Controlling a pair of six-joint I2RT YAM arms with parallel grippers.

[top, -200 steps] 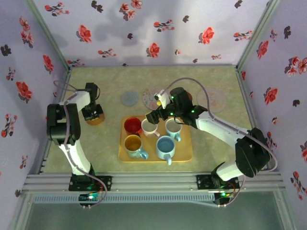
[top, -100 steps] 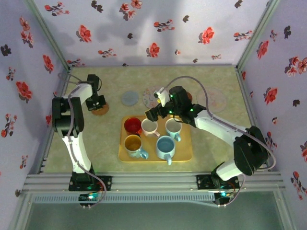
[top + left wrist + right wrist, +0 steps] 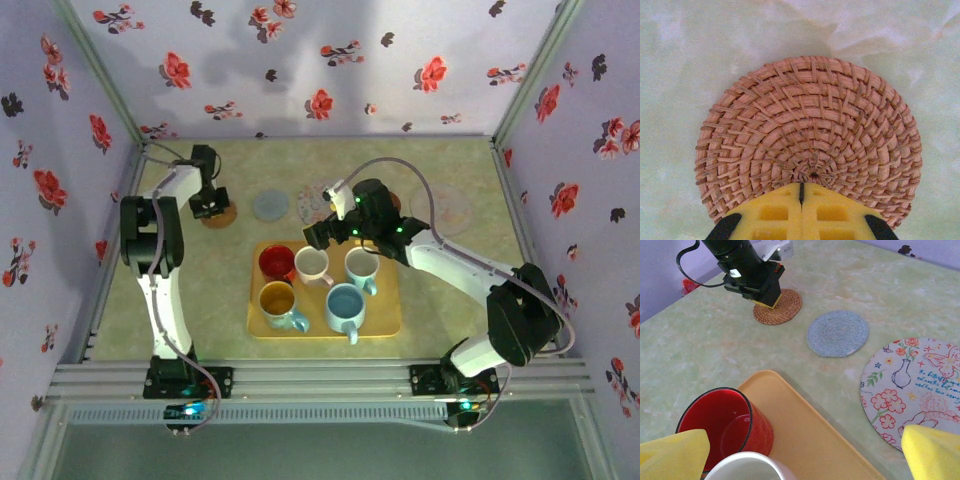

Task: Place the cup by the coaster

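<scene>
Over on the left, the left hand [image 3: 801,189] has its two yellow fingers [image 3: 775,214] pressed tight together. Their tips sit on the middle of the woven coaster [image 3: 810,130], which lies flat on the table [image 3: 685,45]. Near that one lies a round blue coaster [image 3: 837,333], and past it a bigger flower mat [image 3: 912,385].

The right hand [image 3: 318,238] hangs over the back of the yellow tray [image 3: 385,322]. Its fingers are wide apart, with nothing held between them. Just under it stand the white cup [image 3: 313,265] and the red cup [image 3: 277,261]. A pale green cup [image 3: 361,266], an orange cup [image 3: 277,298] and a blue cup [image 3: 345,303] stand on the tray too. All five cups are well apart from the woven coaster.
</scene>
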